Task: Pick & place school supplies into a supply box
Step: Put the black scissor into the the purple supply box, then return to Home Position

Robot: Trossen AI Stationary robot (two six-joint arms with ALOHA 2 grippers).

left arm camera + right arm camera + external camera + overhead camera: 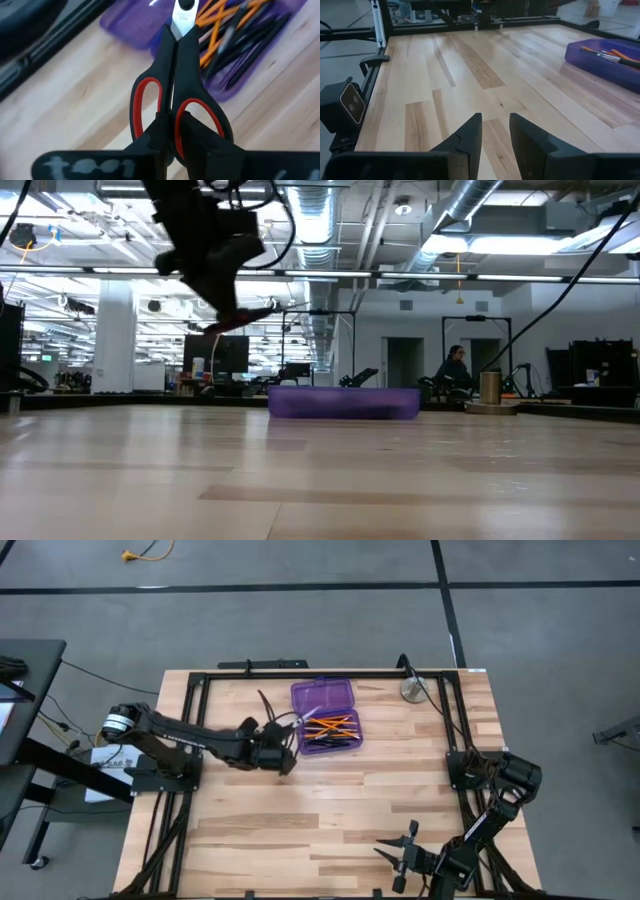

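Between the fingers (197, 132) of the left gripper (172, 137), clamped nearly shut, sits the bridge between the two red-lined loops of the scissors (175, 85); the blades point forward, tip toward the supply box (325, 716). From above, the left gripper (272, 752) hangs just beside the box's near-left corner, scissors (293, 726) reaching over its rim. From table height the load (240, 313) is carried well clear of the wood, left of the purple box (343, 402).

Step in hand, as I judge it: carry of the scissors to the box, release not yet made. Orange pencils (335, 726) and black pens (338, 740) already lie crossed in the nearer half; the far half looks bare.

Next move calls for: a short advance over the open tray, descent until the blades are close above the contents, then opening of the fingers. The long blades should lie along the tray, or the tip may ride on the rim and tip the scissors out.

Right gripper (495, 135) waits low at the near right of the table (330, 820), fingers part open, holding nothing.

Around: a round silver object (412, 690) near the far edge, right of the box, well apart from the path. Black frame rails (190, 730) border the table. Nothing stands between scissors and tray. A seated person (455, 370) shows far off in the room behind.
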